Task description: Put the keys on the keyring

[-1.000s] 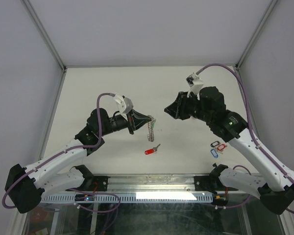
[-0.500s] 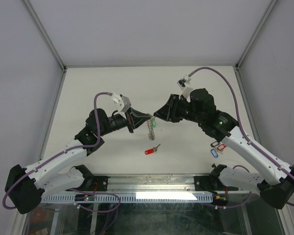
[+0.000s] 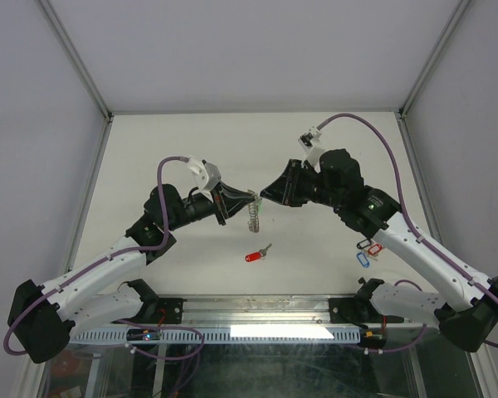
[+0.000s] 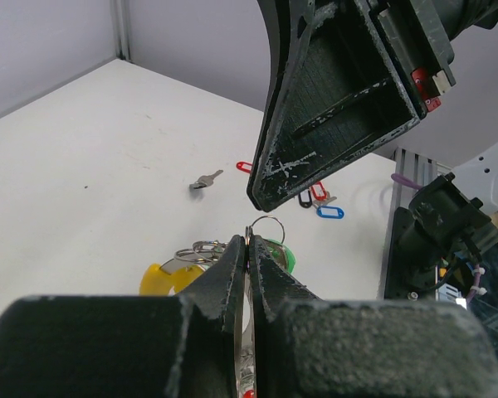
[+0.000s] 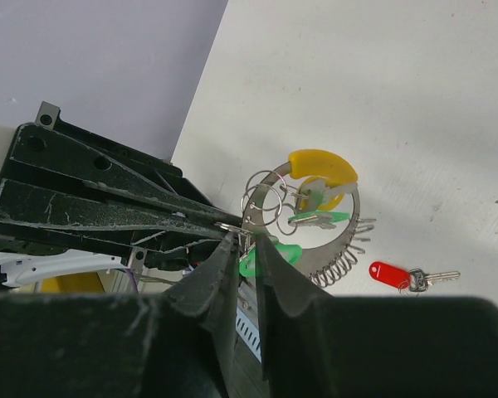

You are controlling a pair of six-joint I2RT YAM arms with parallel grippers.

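Observation:
My left gripper (image 3: pixel 249 199) is shut on the keyring (image 3: pixel 253 217), a silvery loop with a coiled part (image 5: pixel 339 267), and holds it above the table. A yellow-tagged key (image 5: pixel 319 166) and a green-tagged key (image 5: pixel 315 218) hang on the loop by small split rings. My right gripper (image 3: pixel 265 196) meets the left one tip to tip. In the right wrist view its jaws (image 5: pixel 245 240) are nearly shut in front of another green-tagged key (image 5: pixel 261 259) at the loop's end. A red-tagged key (image 3: pixel 256 254) lies on the table below.
Loose tags, blue (image 3: pixel 363 259) and red (image 3: pixel 373 247), lie on the table near the right arm. A bare small key (image 4: pixel 206 180) lies on the table beyond the grippers. Grey walls enclose the table at the back and on both sides.
My right gripper has moved left and down until its tips reach the left gripper and the keyring. The left gripper has stayed nearly still with the keyring.

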